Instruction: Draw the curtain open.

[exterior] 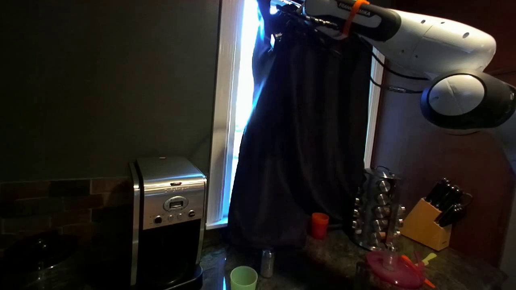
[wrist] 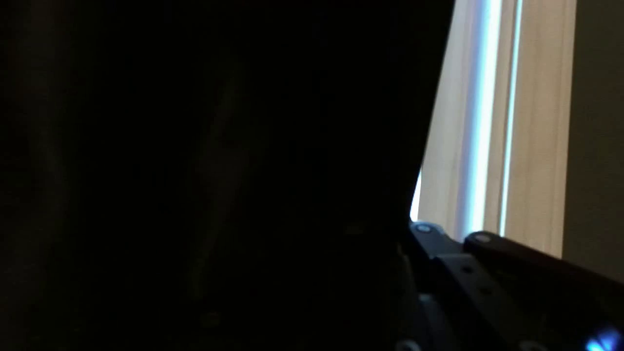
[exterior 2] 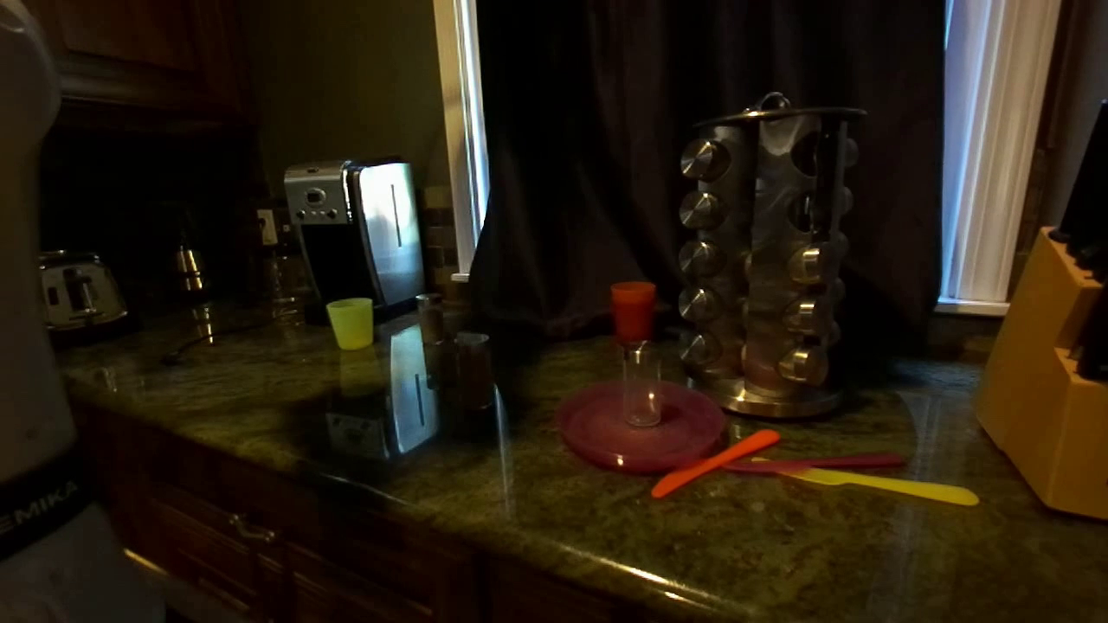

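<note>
The curtain [exterior: 302, 141] is a long dark drape over the window in both exterior views [exterior 2: 563, 173]. Its left edge slants from the sill up to my gripper [exterior: 278, 34], leaving a bright strip of window at the left. Some fabric hangs just left of the gripper. In the wrist view the curtain [wrist: 195, 122] fills most of the picture, black. The gripper [wrist: 388, 239] looks shut on the curtain's edge; one finger shows, the other is lost in the dark. The fingertips are not clearly visible. The gripper is out of view in an exterior view where only part of the arm [exterior 2: 35, 346] shows.
The white window frame [exterior: 223, 121] stands left of the curtain. A steel coffee maker [exterior: 173, 201] is on the counter at left. A red cup [exterior: 319, 225], spice rack [exterior 2: 762, 260] and knife block [exterior: 423, 225] stand near the curtain's foot. A pink plate [exterior 2: 597, 433] lies in front.
</note>
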Motion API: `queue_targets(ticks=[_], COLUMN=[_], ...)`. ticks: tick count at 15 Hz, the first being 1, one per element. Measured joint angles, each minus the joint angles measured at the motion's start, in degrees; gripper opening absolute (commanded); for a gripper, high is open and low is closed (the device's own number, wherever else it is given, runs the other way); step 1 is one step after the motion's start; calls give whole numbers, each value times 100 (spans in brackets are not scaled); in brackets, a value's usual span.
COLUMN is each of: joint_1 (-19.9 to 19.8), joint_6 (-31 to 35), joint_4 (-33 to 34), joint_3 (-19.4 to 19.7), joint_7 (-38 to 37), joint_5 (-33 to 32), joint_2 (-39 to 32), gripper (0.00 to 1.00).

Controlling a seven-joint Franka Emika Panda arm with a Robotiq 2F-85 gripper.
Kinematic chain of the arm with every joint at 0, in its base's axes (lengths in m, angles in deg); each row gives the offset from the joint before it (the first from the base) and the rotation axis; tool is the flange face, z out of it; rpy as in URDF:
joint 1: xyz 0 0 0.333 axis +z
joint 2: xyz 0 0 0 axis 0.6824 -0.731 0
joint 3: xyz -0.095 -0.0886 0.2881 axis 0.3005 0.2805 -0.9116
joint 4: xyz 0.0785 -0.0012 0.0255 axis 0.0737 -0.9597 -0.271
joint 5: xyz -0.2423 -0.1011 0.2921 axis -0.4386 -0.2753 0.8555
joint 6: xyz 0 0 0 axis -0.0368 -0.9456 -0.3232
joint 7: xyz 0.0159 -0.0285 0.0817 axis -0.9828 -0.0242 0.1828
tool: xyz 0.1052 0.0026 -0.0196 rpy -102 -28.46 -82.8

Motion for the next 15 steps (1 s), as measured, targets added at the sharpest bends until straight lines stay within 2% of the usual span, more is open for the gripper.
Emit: queue_targets(ticks=[4, 7, 15], joint_1=[-844, -1455, -2311], joint_6=[-180, -146, 245], joint_4=[3, 2, -29], joint_3=[76, 287, 973], joint_7=[49, -194, -1782], joint_5=[435, 504, 496], joint_2=[311, 364, 345], gripper=[0, 0, 0])
